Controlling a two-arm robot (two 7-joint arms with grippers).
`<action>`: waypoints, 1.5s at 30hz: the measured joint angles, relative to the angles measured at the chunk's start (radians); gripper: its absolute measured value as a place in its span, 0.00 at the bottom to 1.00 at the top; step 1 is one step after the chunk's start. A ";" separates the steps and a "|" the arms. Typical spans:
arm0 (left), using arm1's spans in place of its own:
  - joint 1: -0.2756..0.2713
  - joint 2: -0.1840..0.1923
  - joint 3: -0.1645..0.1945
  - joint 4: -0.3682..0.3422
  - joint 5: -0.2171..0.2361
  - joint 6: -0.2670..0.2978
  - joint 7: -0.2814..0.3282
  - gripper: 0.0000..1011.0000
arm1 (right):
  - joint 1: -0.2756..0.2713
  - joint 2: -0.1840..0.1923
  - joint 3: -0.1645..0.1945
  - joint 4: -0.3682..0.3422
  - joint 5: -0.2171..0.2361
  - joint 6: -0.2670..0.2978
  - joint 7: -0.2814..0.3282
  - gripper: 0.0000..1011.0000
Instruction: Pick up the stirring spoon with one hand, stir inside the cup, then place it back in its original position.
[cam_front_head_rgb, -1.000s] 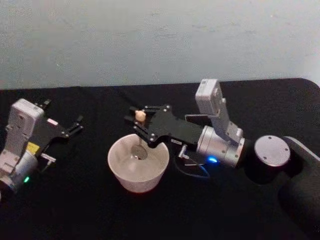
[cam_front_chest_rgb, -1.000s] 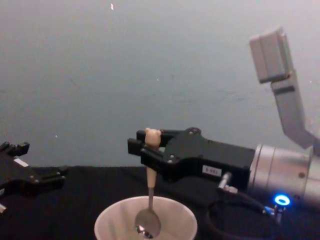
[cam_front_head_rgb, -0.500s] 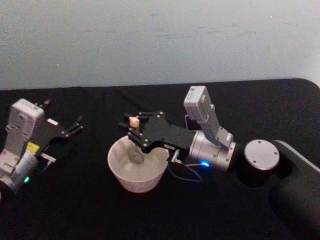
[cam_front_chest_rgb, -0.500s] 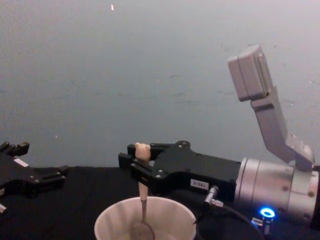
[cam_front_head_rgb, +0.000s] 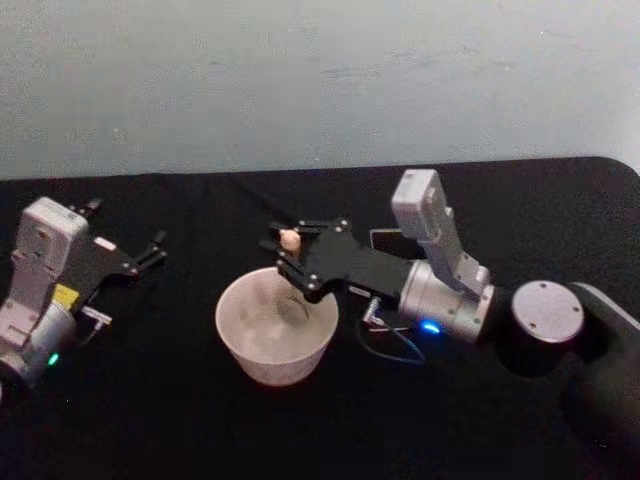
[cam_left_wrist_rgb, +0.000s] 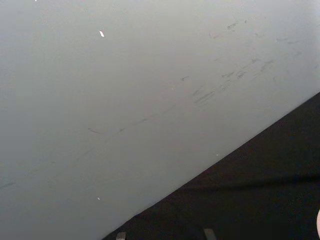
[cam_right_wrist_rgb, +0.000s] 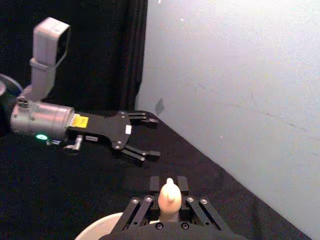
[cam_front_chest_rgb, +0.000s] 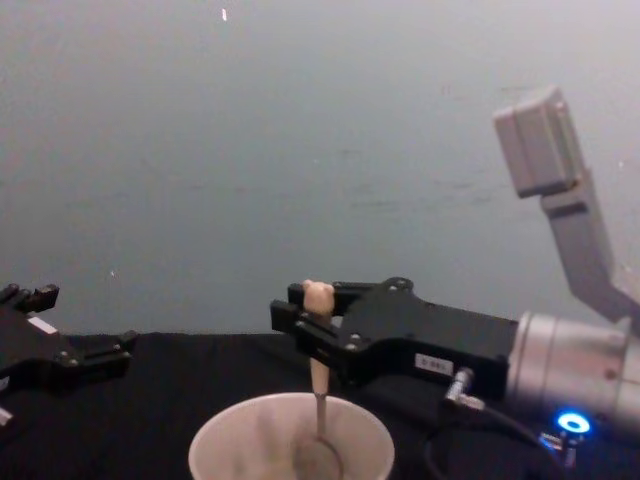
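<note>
The stirring spoon (cam_front_chest_rgb: 318, 340) stands upright in the cup, its bear-head top (cam_front_head_rgb: 290, 239) (cam_right_wrist_rgb: 170, 195) sticking up between my right gripper's fingers. My right gripper (cam_front_head_rgb: 288, 252) (cam_front_chest_rgb: 312, 322) is shut on the cream handle, just above the cup's far rim. The metal bowl (cam_front_chest_rgb: 318, 458) sits low inside the wide cream cup (cam_front_head_rgb: 228, 312) (cam_front_chest_rgb: 215, 435), near its right side. A dark square-mouthed holder (cam_front_head_rgb: 384, 241) shows partly behind the right arm. My left gripper (cam_front_head_rgb: 152, 252) (cam_right_wrist_rgb: 149, 138) hovers open and empty at the table's left.
A black cloth (cam_front_head_rgb: 150, 410) covers the table, with a pale wall (cam_front_head_rgb: 300, 80) close behind. The right arm's grey wrist and cable (cam_front_head_rgb: 440, 295) lie just right of the cup. The dark round base (cam_front_head_rgb: 545, 315) sits at the right.
The right gripper moved the spoon a little to the left in the cup, then a little back to the right. The left arm stayed still.
</note>
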 joint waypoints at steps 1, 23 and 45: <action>0.000 0.000 0.000 0.000 0.000 0.000 0.000 0.99 | -0.010 0.010 0.002 -0.017 0.005 0.004 0.006 0.21; 0.000 0.000 0.000 0.000 0.000 0.000 0.000 0.99 | -0.077 0.057 -0.036 -0.151 0.062 0.038 0.058 0.21; 0.000 0.000 0.000 0.000 0.000 0.000 0.000 0.99 | -0.017 -0.027 -0.009 -0.015 0.012 0.033 -0.044 0.21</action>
